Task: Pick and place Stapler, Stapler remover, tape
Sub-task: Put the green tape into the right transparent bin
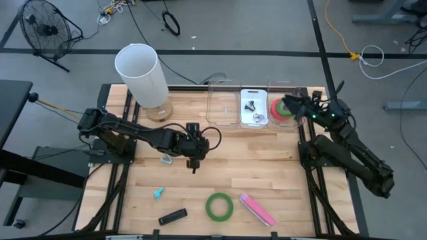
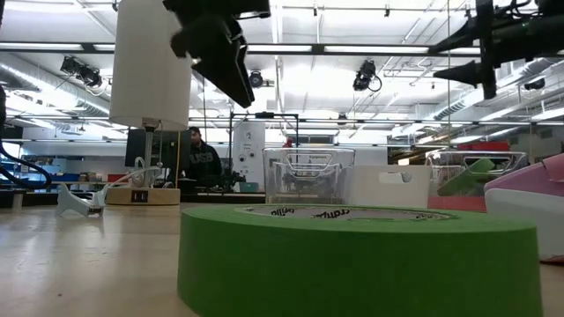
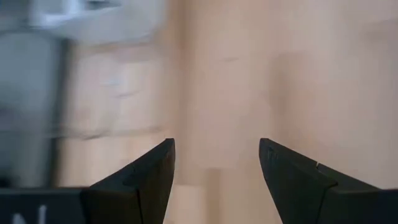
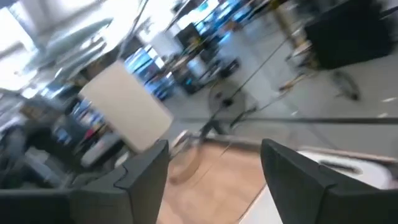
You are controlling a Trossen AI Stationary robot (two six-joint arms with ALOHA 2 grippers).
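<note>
We see our left gripper (image 1: 194, 164) over mid-table, fingers spread and empty. Toward the front edge lie a black stapler (image 1: 173, 217), a green tape (image 1: 219, 207) and a pink stapler (image 1: 257, 209). A second green tape (image 1: 287, 112) and a red tape (image 1: 275, 109) sit in a bin (image 1: 283, 87) at the back edge, under our right gripper (image 1: 288, 104), also spread and empty.

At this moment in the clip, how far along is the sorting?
Done: red and green tape rolls lie in the right clear bin, and small metal items in the middle bin.

In hand: nothing; the left gripper hangs open mid-table, the right gripper open over the bins.

Left: green tape, pink stapler, black item, teal piece.
</note>
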